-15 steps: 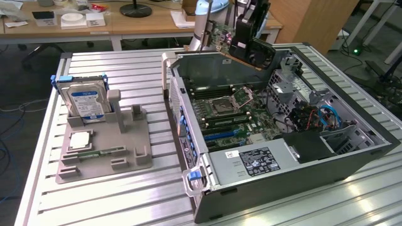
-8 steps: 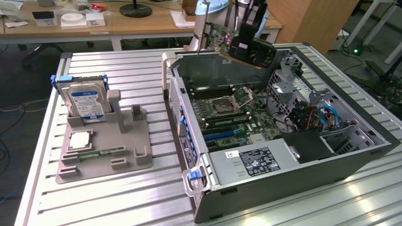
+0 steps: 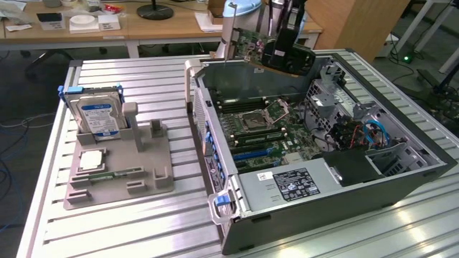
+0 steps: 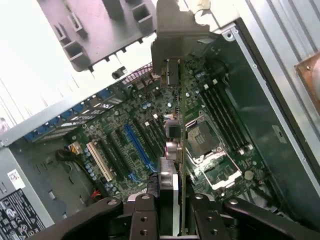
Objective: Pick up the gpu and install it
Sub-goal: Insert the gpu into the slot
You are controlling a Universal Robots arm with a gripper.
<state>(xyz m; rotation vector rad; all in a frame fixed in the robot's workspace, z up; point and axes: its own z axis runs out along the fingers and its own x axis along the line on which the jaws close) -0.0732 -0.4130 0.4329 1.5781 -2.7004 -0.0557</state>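
Observation:
The gpu (image 3: 249, 47), a green circuit card with a silvery bracket (image 3: 231, 38) at one end, hangs in the air over the far end of the open computer case (image 3: 423, 145). My gripper (image 3: 287, 51) is shut on its edge. In the wrist view the gpu (image 4: 172, 150) runs edge-on from between my fingers (image 4: 145, 215) out to its bracket (image 4: 175, 35). Below it lies the motherboard (image 4: 150, 115) with its blue slot (image 4: 137, 145) and black slots beside it. The card is well above the board and touches nothing.
A grey fixture tray (image 3: 154, 185) stands at the exterior view's left, holding a hard drive (image 3: 97, 115), a processor chip (image 3: 92, 160) and a memory strip (image 3: 107, 176). Inside the case are the processor socket (image 3: 257, 119), a power supply (image 3: 287, 185) and cables (image 3: 366, 134).

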